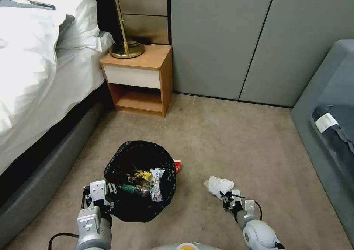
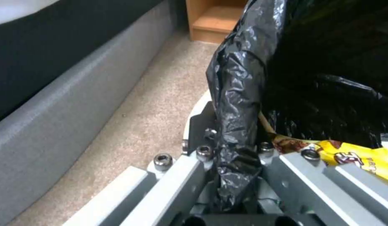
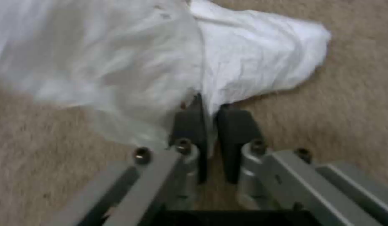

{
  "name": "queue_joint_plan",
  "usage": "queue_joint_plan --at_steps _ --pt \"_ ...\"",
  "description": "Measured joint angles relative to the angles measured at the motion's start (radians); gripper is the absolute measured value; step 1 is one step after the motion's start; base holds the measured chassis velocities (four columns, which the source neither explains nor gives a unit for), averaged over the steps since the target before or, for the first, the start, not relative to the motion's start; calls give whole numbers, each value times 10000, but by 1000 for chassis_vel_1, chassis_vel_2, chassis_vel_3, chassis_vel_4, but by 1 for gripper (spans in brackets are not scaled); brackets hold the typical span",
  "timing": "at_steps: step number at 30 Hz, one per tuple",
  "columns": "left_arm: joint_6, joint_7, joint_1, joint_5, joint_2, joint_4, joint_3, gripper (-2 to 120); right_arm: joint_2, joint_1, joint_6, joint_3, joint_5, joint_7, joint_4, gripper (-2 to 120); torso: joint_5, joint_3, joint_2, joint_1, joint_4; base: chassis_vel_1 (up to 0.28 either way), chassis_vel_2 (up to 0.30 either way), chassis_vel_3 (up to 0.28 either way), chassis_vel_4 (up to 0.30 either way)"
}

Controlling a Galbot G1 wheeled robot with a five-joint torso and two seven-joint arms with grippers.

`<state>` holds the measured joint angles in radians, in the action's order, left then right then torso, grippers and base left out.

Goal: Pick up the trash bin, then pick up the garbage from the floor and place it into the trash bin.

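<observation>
The head view places the trash bin (image 1: 140, 181) above the carpet (image 1: 228, 139) before the nightstand (image 1: 138, 78), black liner over its rim, wrappers and a clear bottle inside. A red paper cup (image 1: 177, 166) lies beside its far edge. The left wrist view adds that the left gripper (image 2: 234, 150) is clamped across the lined rim, a yellow wrapper (image 2: 353, 157) just inside. The right wrist view shows the right gripper (image 3: 211, 119) pinched on the edge of the crumpled white tissue (image 3: 252, 62), which rests on the carpet.
</observation>
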<state>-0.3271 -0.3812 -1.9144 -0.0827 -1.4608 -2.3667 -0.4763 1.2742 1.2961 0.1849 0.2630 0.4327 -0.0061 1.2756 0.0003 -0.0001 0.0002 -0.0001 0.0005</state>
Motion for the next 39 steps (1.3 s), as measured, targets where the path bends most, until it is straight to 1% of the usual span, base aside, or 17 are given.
queue_joint_plan --at_steps 1,9,12,13,15,17,19,20,21,22,25,28,29,31,35,37,39 --pt "9 1 -34 17 -1 -34 -2 1 32 -33 -44 2 -46 -24 -46 0 0 1 0 0 0 0 0 0 0" --pt "23 8 -58 34 0 -73 -5 1 66 161 -246 10 -141 -9 465 0 16 3 -3 1 3 0 0 0 0" --pt "26 12 -38 37 -8 -73 9 1 -30 465 -497 138 -128 176 1329 0 4 2 -3 1 -4 0 0 0 0" --pt "26 12 -38 37 -8 -73 9 1 -30 465 -497 138 -128 176 1329 0 4 2 -3 1 -4 0 0 0 0" --pt "28 17 -26 37 -10 -73 13 1 -85 771 -765 292 -122 245 2232 0 3 2 -3 0 -5 0 0 0 0" --pt "29 17 -24 37 -9 -72 14 1 -89 802 -790 308 -122 248 2339 0 1 2 -2 1 -5 0 0 0 0" --pt "29 21 7 28 -6 -49 12 1 -110 1216 -1338 506 -141 211 3939 0 -3 2 -2 1 -5 0 0 0 0" --pt "29 21 7 28 -6 -49 12 1 -110 1216 -1338 506 -141 211 3939 0 -3 2 -2 1 -5 0 0 0 0" --pt "29 22 30 18 -4 -18 15 1 -118 1461 -1858 568 -239 41 5092 0 -3 2 -2 1 -5 0 0 0 0" --pt "28 24 75 -2 4 19 22 1 -164 1715 -2669 582 -898 -587 6616 0 -3 1 -2 1 -6 0 0 0 0" --pt "22 27 102 -18 18 48 25 1 -217 1746 -3169 489 -1038 -1141 7255 0 -7 1 -2 1 -6 0 0 0 0" --pt "9 30 139 -38 31 107 29 1 -376 1698 -4494 227 -1169 -3293 8212 0 -4 0 -2 0 -4 0 0 0 0" --pt "9 30 139 -38 31 107 29 1 -376 1698 -4494 227 -1169 -3293 8212 0 -4 0 -2 0 -4 0 0 0 0" --pt "-4 29 166 -44 38 138 51 1 -651 1696 -4904 -121 -1171 -4329 8600 0 -3 1 -3 1 -5 0 0 0 0" --pt "-21 30 200 -46 36 188 101 1 -1030 1605 -5066 -618 -1270 -5227 8741 0 -3 1 -2 0 -6 0 0 0 0" --pt "-24 30 208 -44 33 201 120 1 -1129 1539 -5078 -784 -1363 -5346 8681 0 -3 1 -2 0 -5 0 0 0 0" --pt "-27 30 217 -25 19 219 178 1 -1424 1245 -5078 -1407 -1713 -5408 8072 0 -2 1 -2 0 -4 0 0 0 0"
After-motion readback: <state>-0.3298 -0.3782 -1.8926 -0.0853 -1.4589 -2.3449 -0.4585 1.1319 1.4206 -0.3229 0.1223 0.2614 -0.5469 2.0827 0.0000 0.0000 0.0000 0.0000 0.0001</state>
